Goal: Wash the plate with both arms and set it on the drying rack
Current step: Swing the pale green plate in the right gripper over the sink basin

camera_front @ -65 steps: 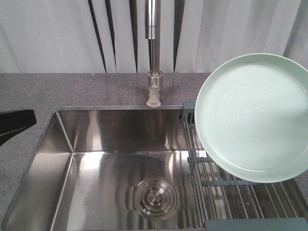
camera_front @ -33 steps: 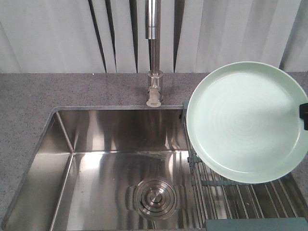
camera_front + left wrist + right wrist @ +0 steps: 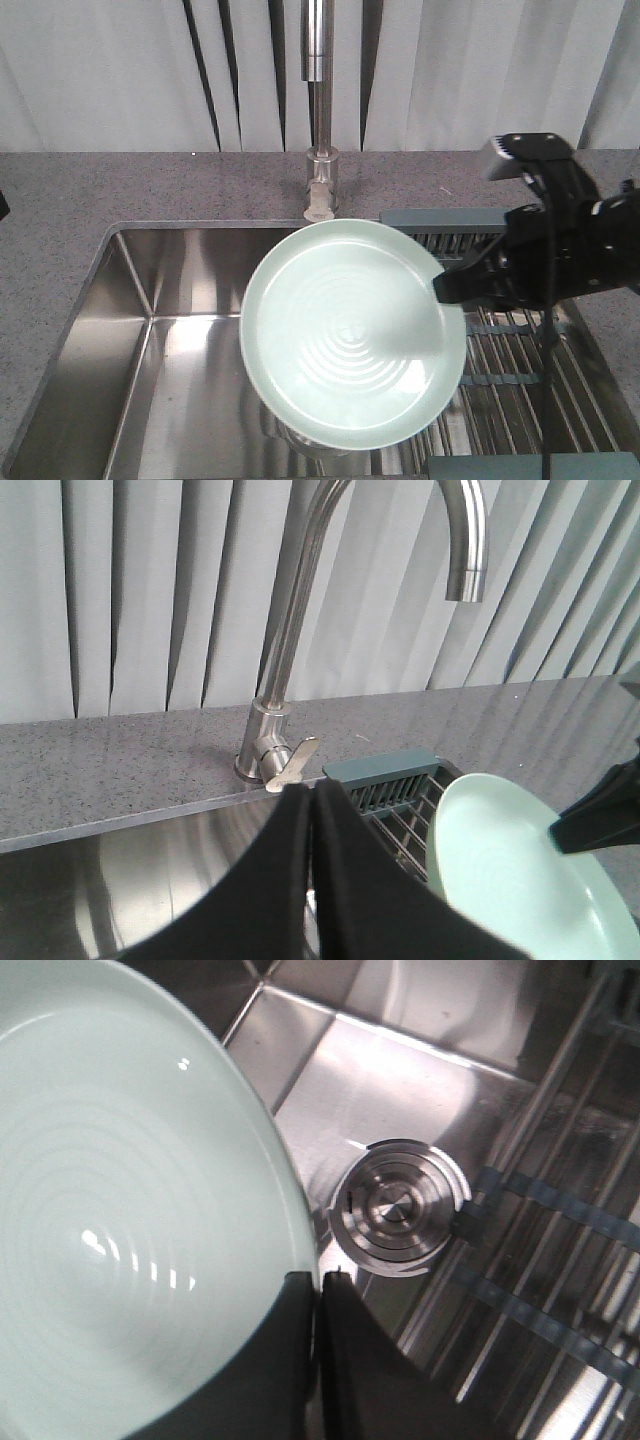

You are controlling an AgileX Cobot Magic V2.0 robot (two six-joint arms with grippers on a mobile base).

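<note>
Black right gripper (image 3: 442,289) against a pale mint-green plate (image 3: 350,345) with faint concentric rings. Under the gripper, the drying rack (image 3: 445,217): silver rods, grey-blue bars. Speckled grey tabletop (image 3: 150,190).

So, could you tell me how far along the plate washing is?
Done: the right gripper has the plate by its rim, held over the sink near the faucet. In hand: washing, though no water shows and the left gripper is shut, off the plate. Left: setting it on the rack.

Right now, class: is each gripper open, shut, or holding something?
Left gripper: shut, holding nothing.
Right gripper: shut on the rim of the plate.
</note>
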